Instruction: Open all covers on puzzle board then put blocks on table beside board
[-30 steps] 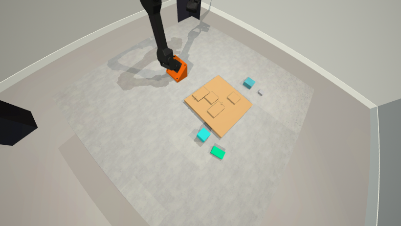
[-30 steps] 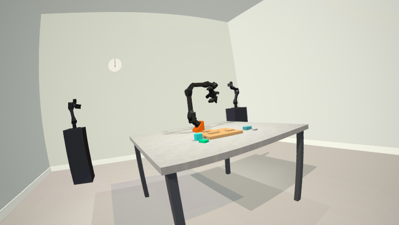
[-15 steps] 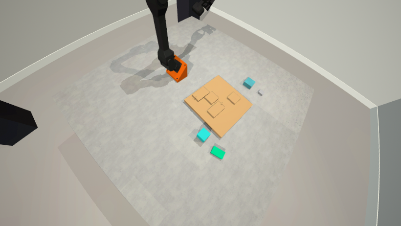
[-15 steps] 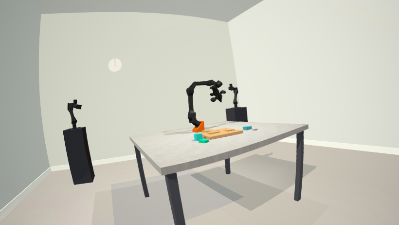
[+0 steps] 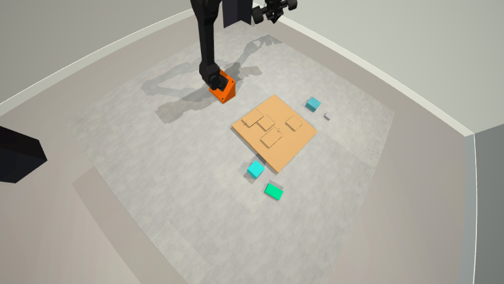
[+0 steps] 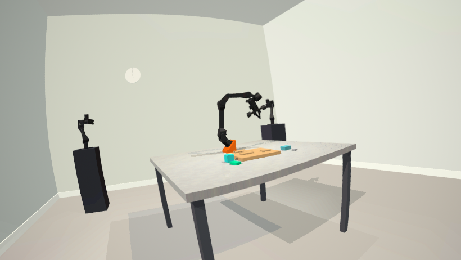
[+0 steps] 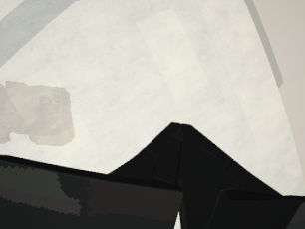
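Note:
The tan puzzle board [image 5: 282,155] [image 6: 251,157] lies flat on the table right of the arm's base. Several flat tan covers lie on it, among them one [image 5: 252,117] at the left, one [image 5: 293,123] at the right and one [image 5: 271,137] in front; I cannot make out the wells. A teal block [image 5: 313,104] [image 6: 285,147] and a small grey block [image 5: 327,115] [image 6: 294,149] rest on the table behind the board. A cyan cube [image 5: 255,168] [image 6: 228,157] and a green block [image 5: 273,191] [image 6: 235,162] rest in front of it. My gripper [image 5: 275,19] [image 6: 257,115] [image 7: 177,133] is shut and empty, high above the table's far edge, away from the board.
The arm's orange base [image 5: 222,90] [image 6: 229,146] stands left of the board. A black pedestal [image 5: 236,10] [image 6: 273,131] stands just behind the table below the gripper. Another pedestal [image 5: 17,155] [image 6: 90,179] stands off to the left.

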Controlling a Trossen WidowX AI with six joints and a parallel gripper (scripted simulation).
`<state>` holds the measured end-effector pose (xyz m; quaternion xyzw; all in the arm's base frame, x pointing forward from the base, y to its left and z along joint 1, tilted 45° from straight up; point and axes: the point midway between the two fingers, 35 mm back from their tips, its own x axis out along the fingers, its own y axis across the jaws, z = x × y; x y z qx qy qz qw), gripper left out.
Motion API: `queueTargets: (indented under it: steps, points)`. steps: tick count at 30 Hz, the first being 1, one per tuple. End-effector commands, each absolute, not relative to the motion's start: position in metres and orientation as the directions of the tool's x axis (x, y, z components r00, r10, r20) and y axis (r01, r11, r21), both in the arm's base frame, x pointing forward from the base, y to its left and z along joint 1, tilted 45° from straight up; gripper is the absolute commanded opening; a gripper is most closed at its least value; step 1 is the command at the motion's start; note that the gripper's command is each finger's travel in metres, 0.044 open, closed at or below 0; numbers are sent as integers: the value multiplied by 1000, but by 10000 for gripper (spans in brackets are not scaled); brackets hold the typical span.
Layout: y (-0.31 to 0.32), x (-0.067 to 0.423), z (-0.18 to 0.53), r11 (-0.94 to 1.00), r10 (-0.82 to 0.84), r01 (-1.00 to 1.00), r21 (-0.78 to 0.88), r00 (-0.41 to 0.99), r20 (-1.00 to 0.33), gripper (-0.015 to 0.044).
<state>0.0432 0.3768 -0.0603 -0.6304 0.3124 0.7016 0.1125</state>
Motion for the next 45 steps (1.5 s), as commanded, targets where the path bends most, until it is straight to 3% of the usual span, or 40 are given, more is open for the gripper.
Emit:
queueTargets:
  steps: [1,12,23,34,45]
  points:
    - [370,68,-62,-679,-251,-676,286,-153,-956,0]
    - [348,128,-64,-372,-295,-906,202,-91,-951,0]
    - [317,183,-64,-24,-354,-998,57,-44,-934,0]
    - [279,232,-62,301,-422,-945,-125,-14,-907,0]
    - [233,275,-60,573,-494,-758,-313,-14,-870,0]
